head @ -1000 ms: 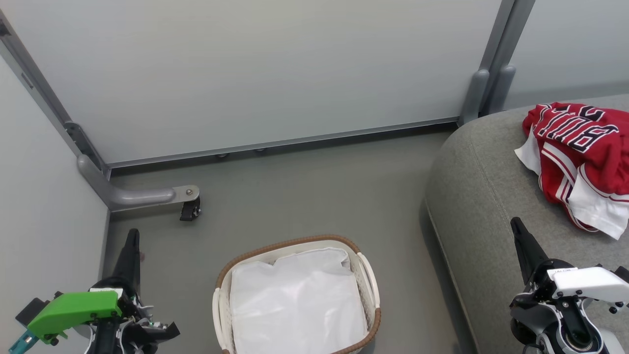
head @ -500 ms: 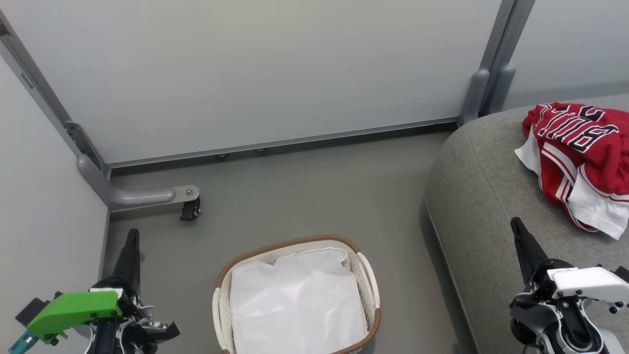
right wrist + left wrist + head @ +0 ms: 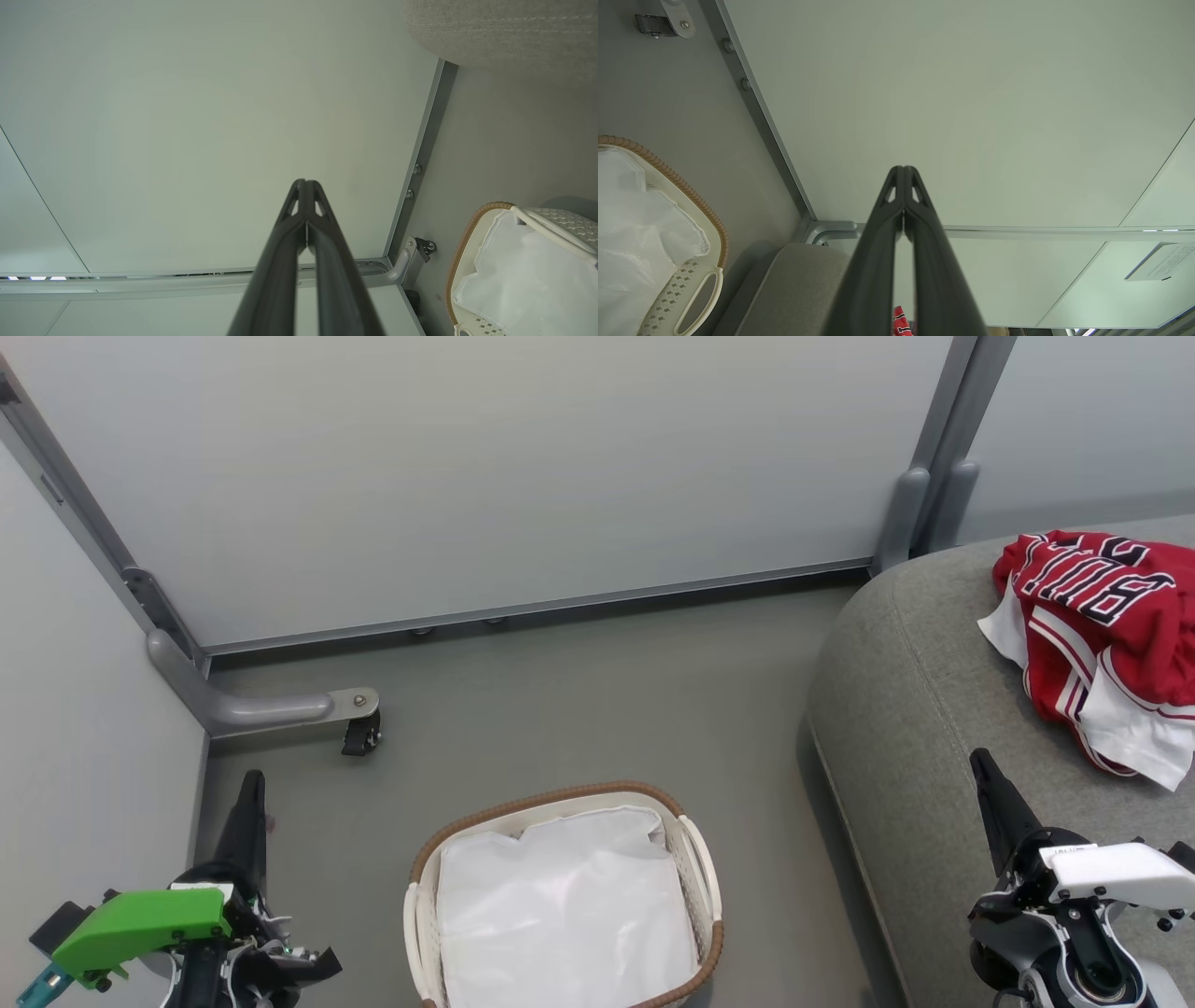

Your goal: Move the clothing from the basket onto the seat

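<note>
The grey sofa (image 3: 934,728) sits to my right. The basket (image 3: 551,796) stands on the floor (image 3: 560,691) between my arms, its white liner (image 3: 560,905) inside. The red jersey (image 3: 1111,625) lies crumpled on the sofa cushion. My left claw (image 3: 903,169) and right claw (image 3: 306,182) are each pressed together, gripping nothing.

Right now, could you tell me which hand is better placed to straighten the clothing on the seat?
Right: the right hand shows over the seat, near the clothing; the left hand is across the basket, by the wall.
</note>
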Motion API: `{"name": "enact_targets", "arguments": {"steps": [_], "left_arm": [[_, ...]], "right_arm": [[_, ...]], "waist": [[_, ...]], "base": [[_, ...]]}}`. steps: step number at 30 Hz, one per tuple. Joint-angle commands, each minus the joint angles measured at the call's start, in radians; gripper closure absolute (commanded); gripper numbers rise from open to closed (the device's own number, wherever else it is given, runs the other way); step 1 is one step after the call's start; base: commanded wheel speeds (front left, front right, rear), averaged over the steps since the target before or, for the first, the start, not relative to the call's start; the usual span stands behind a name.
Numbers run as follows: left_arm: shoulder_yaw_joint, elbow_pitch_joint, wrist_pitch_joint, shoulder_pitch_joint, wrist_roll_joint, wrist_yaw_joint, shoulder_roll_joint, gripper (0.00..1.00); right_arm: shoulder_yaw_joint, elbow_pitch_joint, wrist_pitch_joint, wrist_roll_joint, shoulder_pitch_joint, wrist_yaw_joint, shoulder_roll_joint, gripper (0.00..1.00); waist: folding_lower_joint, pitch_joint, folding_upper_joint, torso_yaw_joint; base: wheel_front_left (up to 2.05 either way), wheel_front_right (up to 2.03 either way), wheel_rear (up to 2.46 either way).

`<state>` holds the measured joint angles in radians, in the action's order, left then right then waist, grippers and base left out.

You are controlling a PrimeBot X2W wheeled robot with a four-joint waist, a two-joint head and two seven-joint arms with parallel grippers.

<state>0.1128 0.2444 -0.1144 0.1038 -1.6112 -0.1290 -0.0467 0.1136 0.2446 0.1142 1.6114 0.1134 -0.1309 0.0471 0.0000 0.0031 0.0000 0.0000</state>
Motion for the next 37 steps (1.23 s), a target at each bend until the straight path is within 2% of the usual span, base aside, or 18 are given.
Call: {"name": "enact_targets", "arguments": {"steps": [1, 37], "left_arm": [[0.002, -0.002, -0.003, 0.01, -0.003, -0.003, -0.007, 1.0], [0.002, -0.002, -0.003, 0.01, -0.003, -0.003, -0.007, 1.0]], "right_arm": [[0.002, -0.002, 0.003, 0.003, -0.011, 0.0, 0.006, 1.0], [0.002, -0.002, 0.003, 0.003, -0.011, 0.0, 0.006, 1.0]], "waist": [[0.0, 0.0, 0.0, 0.0], [0.0, 0.0, 0.0, 0.0]], "base": [[0.0, 0.0, 0.0], [0.0, 0.0, 0.0]]}}
